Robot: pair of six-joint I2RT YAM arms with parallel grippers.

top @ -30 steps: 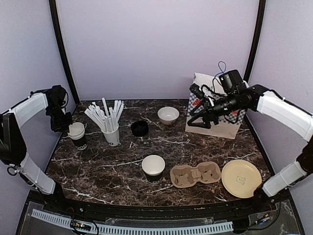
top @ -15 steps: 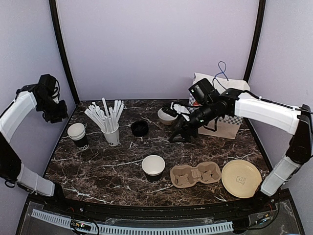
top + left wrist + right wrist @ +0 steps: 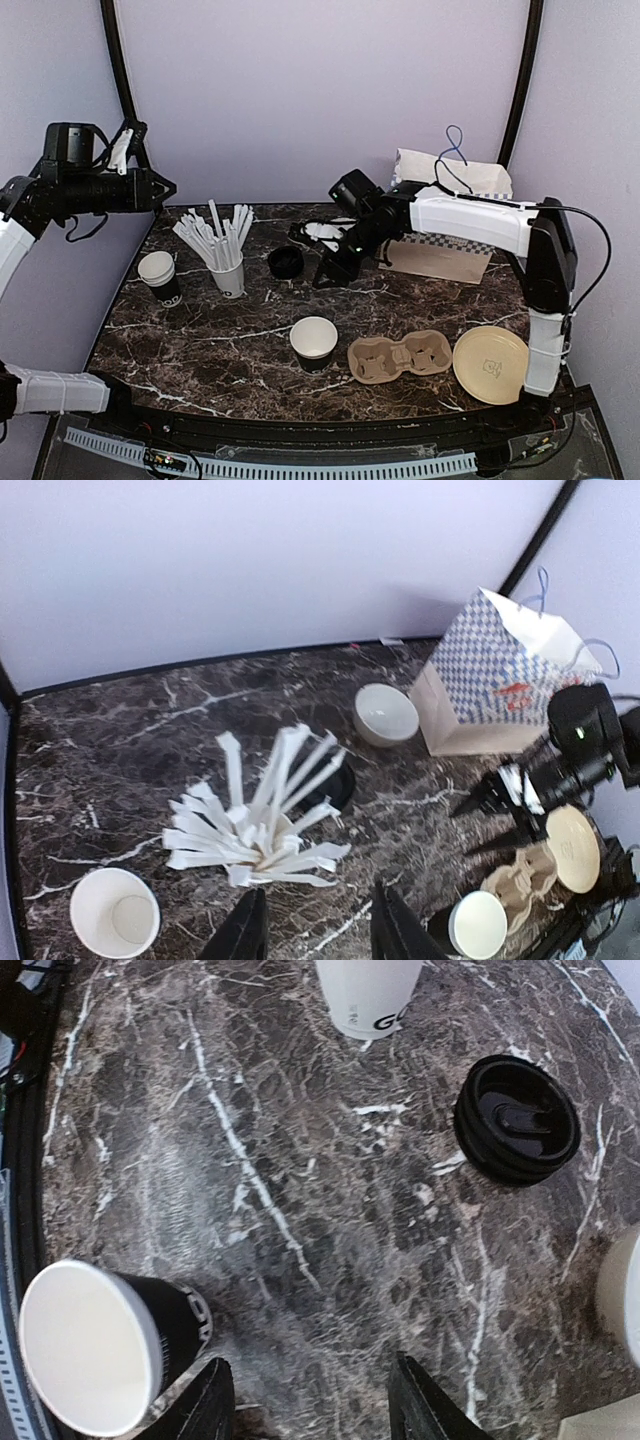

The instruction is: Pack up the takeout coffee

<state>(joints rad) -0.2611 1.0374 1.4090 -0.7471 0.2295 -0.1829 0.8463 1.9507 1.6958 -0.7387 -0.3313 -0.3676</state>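
Observation:
Two open black paper cups, white inside, stand on the marble table: one at the left [image 3: 158, 277] and one at front centre [image 3: 313, 340]. A black lid [image 3: 286, 262] lies upside down behind the centre. My right gripper [image 3: 330, 274] is open and empty, low over the table just right of the lid. In the right wrist view the lid [image 3: 517, 1118] is ahead to the right and the centre cup [image 3: 95, 1345] lies to the left of the fingers [image 3: 205, 1405]. My left gripper [image 3: 160, 187] is open and empty, raised high at the far left. Its view shows both cups [image 3: 115, 912] [image 3: 478, 923].
A white cup of white sticks [image 3: 228, 272] stands left of the lid. A checked paper bag [image 3: 450, 215] stands at the back right. A tan cup carrier [image 3: 400, 357] and a tan round plate [image 3: 490, 363] lie at the front right. A white bowl [image 3: 387, 712] sits behind the right arm.
My right arm has swung left from the paper bag and come down near the black lid. My left arm has risen up and away from the left cup.

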